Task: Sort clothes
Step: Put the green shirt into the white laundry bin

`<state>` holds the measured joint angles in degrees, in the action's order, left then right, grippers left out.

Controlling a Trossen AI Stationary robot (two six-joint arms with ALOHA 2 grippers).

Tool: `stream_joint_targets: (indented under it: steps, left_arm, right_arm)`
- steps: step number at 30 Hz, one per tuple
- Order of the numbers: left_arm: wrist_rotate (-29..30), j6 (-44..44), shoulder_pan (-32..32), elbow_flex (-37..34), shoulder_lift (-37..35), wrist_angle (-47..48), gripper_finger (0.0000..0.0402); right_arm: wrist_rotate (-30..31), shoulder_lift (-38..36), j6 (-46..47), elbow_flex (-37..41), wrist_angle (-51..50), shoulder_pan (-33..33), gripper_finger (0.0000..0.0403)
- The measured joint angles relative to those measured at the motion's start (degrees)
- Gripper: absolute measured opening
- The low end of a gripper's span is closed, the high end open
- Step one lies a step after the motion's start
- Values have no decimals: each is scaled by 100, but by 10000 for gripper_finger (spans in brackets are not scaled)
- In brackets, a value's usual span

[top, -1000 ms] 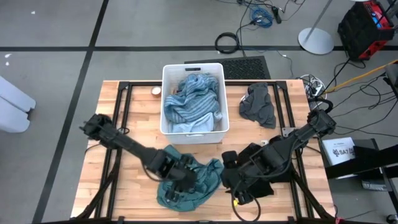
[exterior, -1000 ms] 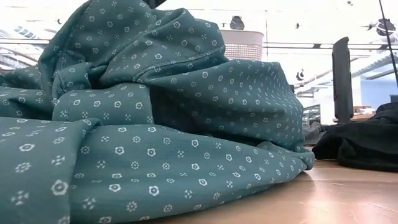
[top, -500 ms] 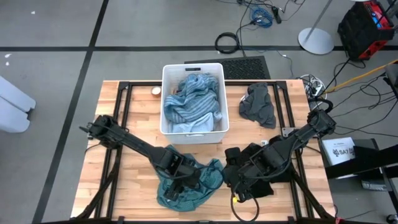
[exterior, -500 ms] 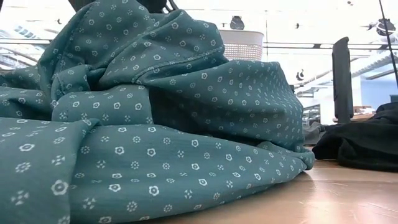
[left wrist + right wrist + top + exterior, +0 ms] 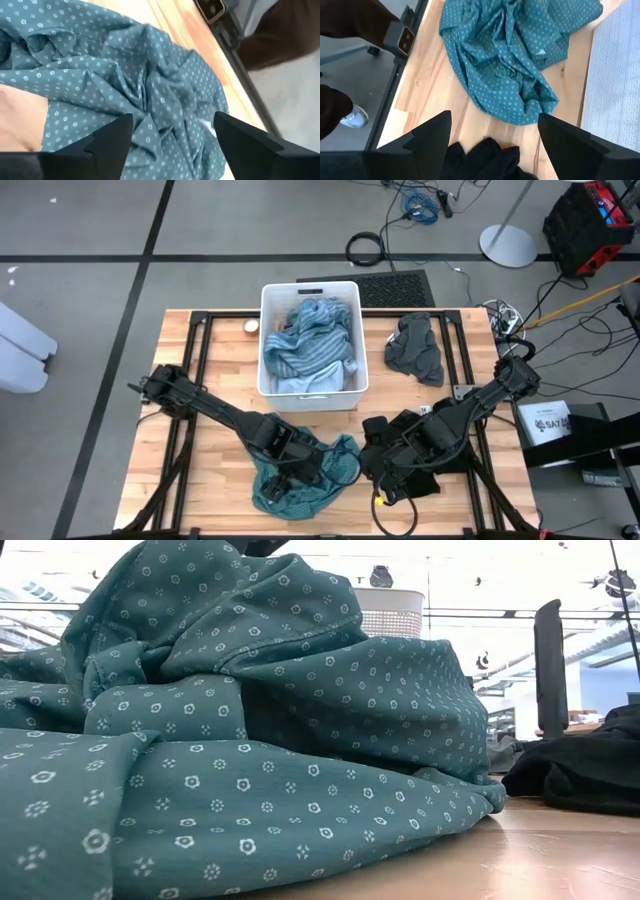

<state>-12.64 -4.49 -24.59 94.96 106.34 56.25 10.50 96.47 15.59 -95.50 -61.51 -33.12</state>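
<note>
Risk: snag | my left gripper (image 5: 170, 145) hovers fingers spread, released, over teal green garment (image 5: 300, 475) heaped near table's (image 5: 215, 470) front edge; folds may catch a fingertip | right gripper (image 5: 492, 145) open above black piece (image 5: 485, 160).

This looks like a robot lab or big workshop, not a home. The wooden table (image 5: 220, 360) sits on a black metal frame in the middle of the picture, on a plain grey floor (image 5: 80, 280) marked with dark tape lines. Loose cables (image 5: 420, 202) lie coiled on the floor at the top of the frame. A red and black machine (image 5: 590, 220) stands in the upper right corner, beside a round white stand base (image 5: 508, 246). In the low view, a wide open hall with high bright ceiling lights (image 5: 520, 570) shows behind the table.
</note>
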Motion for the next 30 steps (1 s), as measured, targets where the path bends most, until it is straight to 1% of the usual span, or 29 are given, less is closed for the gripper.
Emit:
stream_joint_targets:
  steps: [3,7,9,14,21,24,26,30]
  left_arm:
    - [2,-397,-18,22,0,176,305]
    - [121,-1196,-25,-83,102,218,319]
    - [177,-1517,-27,-143,247,287,322]
    - [196,-2012,-23,-171,735,501,323]
    - [49,-2998,-262,-171,1405,1562,323]
    - [-45,-3176,-373,-164,1668,1475,323]
    - [-81,-3186,-435,-157,1816,1238,323]
    - [113,-3184,-554,-131,2042,708,322]
  right_arm:
    - [0,2,0,0,-69,2,286]
    - [0,2,3,0,-79,2,286]
    - [0,2,9,2,-79,2,286]
    - [-1,4,22,2,-114,2,286]
    - [-2,4,3,2,-137,2,286]
    - [-2,4,-64,2,-155,2,286]
    - [-2,4,-128,2,-156,2,286]
    - [-1,4,-148,2,-160,2,286]
